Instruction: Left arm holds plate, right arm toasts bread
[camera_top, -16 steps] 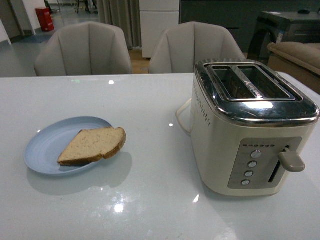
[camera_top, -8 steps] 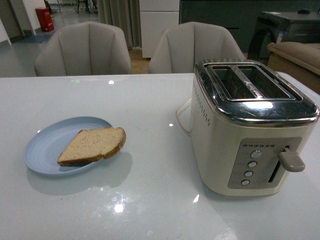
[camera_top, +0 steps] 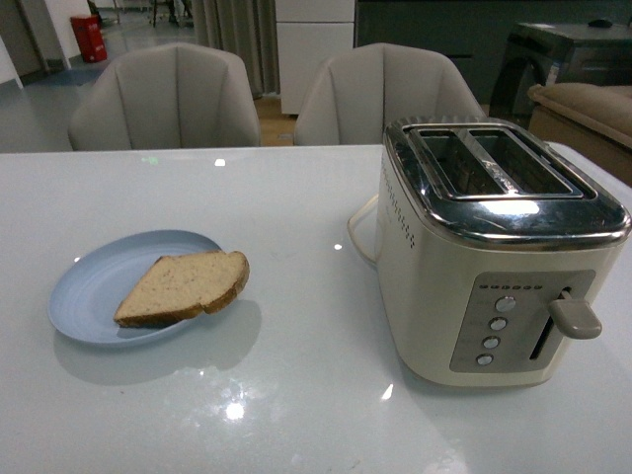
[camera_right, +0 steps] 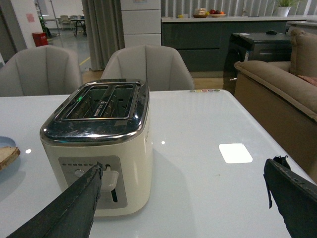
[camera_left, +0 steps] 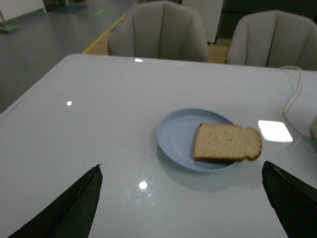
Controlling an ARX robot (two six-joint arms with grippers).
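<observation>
— Where do we find the bread (camera_top: 183,286), and how much of it is hidden from us?
— It lies flat on the blue plate (camera_top: 89,291). Its rounded end pokes past the rim on the toaster's side. From the right wrist we catch only a corner of it, cut off by the frame edge.
— What else does the plate hold?
— Just that one slice. The toaster (camera_top: 494,257) stands well apart from it on the glossy white table (camera_top: 296,197). We see metal walls inside both slots (camera_top: 489,163), but their bottoms are too dark to read. The lever (camera_top: 575,316) sits near the top of its track.
— And our claws?
— Both arms lie outside the front view. The left claw (camera_left: 181,166) is spread wide, and only its two dark fingers (camera_left: 74,208) show at the frame corners. The bread and plate lie ahead of it, touching neither finger. The right claw (camera_right: 183,163) is spread just as wide and grips nothing, with the toaster ahead of it and off toward one finger.
— Anything hard to make out?
— A pale cord (camera_left: 292,96) runs out of the left wrist view, so we can't tell where it ends
</observation>
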